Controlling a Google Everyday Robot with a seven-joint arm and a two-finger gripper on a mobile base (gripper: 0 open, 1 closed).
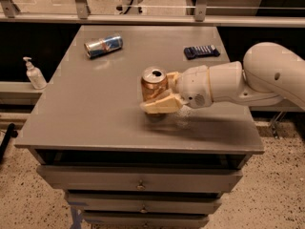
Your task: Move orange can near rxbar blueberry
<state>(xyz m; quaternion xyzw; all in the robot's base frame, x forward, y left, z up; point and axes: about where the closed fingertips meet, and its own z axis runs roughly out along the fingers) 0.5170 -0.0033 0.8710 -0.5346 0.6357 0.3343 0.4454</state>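
The orange can (153,83) is upright near the middle of the grey table (86,109), copper-coloured with a silver top. My gripper (157,92) reaches in from the right and is closing around the can. One cream finger (161,105) lies across its near lower side and the other is behind it. The can seems to be standing on the tabletop, with a shadow beneath it. The rxbar blueberry (201,51), a flat dark navy wrapper, lies at the table's back right, well apart from the can.
A blue-and-silver can (103,46) lies on its side at the back left of the table. A white pump bottle (34,74) stands on a ledge to the left. Drawers (139,184) sit below the tabletop. My white arm (267,78) spans the table's right side.
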